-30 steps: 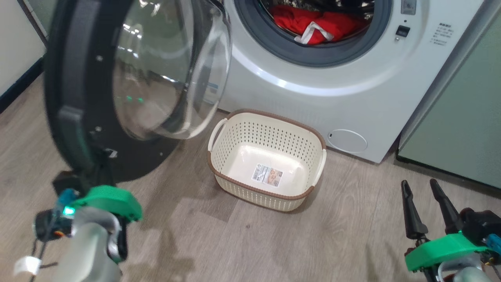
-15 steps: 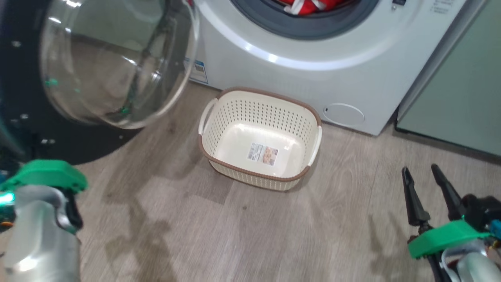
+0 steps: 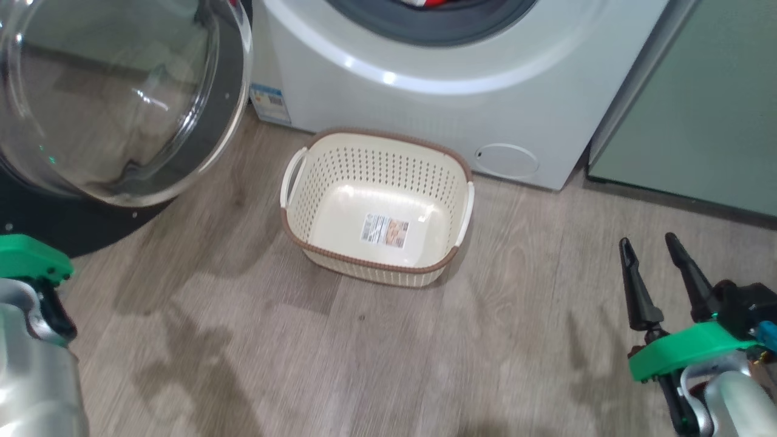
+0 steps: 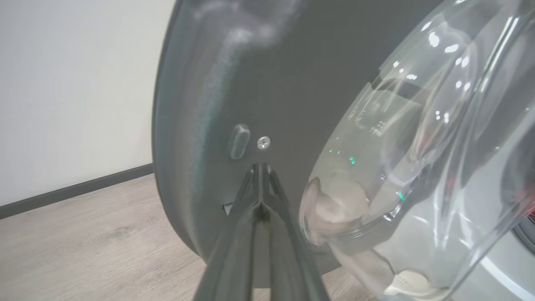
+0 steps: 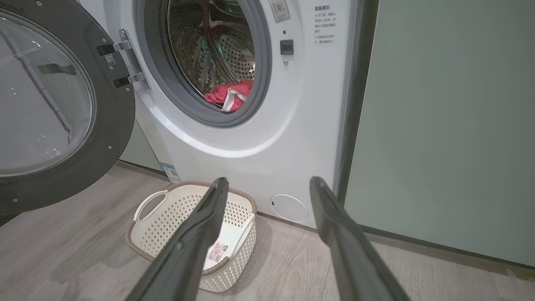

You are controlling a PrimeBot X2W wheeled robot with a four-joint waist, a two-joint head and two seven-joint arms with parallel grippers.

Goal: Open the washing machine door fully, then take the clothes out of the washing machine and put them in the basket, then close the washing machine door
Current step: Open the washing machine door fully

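My left gripper [image 4: 260, 170]: two long dark fingers pressed together, nothing between them. The tips point at the dark inner face of the large round glossy black washing machine door [image 4: 259, 75], just below a small silver screw [image 4: 263, 143] and an oblong grey bump [image 4: 239, 141]. Touching or just off, can't tell. The door's bulging clear glass bowl [image 4: 418, 167] sits just right of the fingers in the left wrist view.

My right gripper [image 5: 268, 182]: fingers wide apart, empty, low over the grey wood-look floor [image 3: 364, 364], well apart from everything, aimed toward the machine.

The door hangs out on its hinge [image 5: 127, 62] at the left of the big white front-loading washing machine [image 5: 250, 154], drum mouth uncovered. The bright red clothes with white trim [image 5: 229, 95] lie low in the drum, behind the grey rubber rim [image 5: 263, 83]. The small cream-white perforated plastic basket with a brown rim [image 3: 388, 135] stands on the floor just in front of the machine, below the opening, holding only its label sticker. A pale green cabinet [image 5: 439, 125] is right of the machine.

Step in hand, my read: finishing the door swing. To do it well, I'd push with the closed tips on the black ring, not the glass, follow the hinge arc, ease off when the hinge resists, and keep the door's lower edge off the basket. The right hand looks free for the clothes.
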